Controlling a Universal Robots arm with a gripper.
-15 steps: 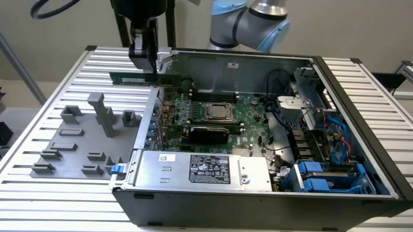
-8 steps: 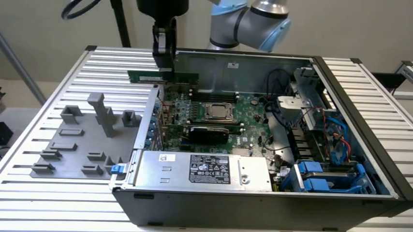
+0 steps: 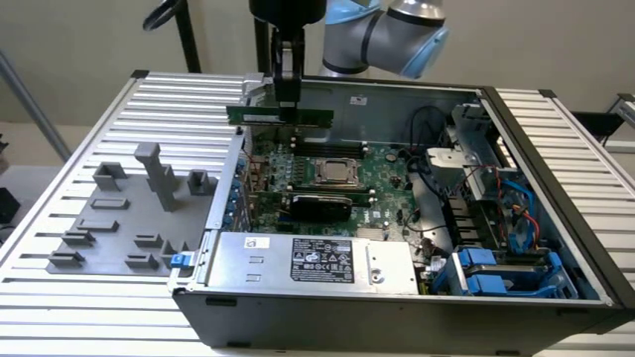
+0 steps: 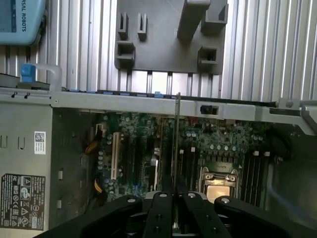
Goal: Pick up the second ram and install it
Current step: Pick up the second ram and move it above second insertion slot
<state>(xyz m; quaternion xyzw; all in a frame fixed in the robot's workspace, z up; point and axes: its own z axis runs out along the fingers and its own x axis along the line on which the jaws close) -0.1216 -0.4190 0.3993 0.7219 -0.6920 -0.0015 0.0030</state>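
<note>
second ram: a thin green strip (image 3: pixel 253 114) in the upper middle of the exterior view, held level in the air over the back part of the open computer case (image 3: pixel 555 186). in the wrist view it shows edge-on as a fine line (image 4: pixel 177 139) above the motherboard (image 4: pixel 133 148).
end effector: (image 3: pixel 288 110) nearly closed, its fingers pinching the strip from above near its middle. the same grip shows in the wrist view (image 4: pixel 174 197).
seat: the black slots (image 3: pixel 332 145) lie beside the cpu socket (image 3: pixel 335 172), below the strip and apart from it. nothing is seated yet.
risk, aim: the strip is thin and the slots sit close together, so a small sideways offset could land it on a slot wall or in the wrong slot.
risk, tilt: the strip is held only at its middle, so if one end catches first it may pivot in the fingers and go in crooked.
risk, force: pushing on a crooked strip could bend it or strain the motherboard.
risk, clutter: the case wall is near the strip's end, and the cables (image 3: pixel 516 216) lie at the right of the frame.
around: the grey fixture block (image 3: pixel 149 216) sits on the bench (image 3: pixel 178 85) at left, well apart.
</note>
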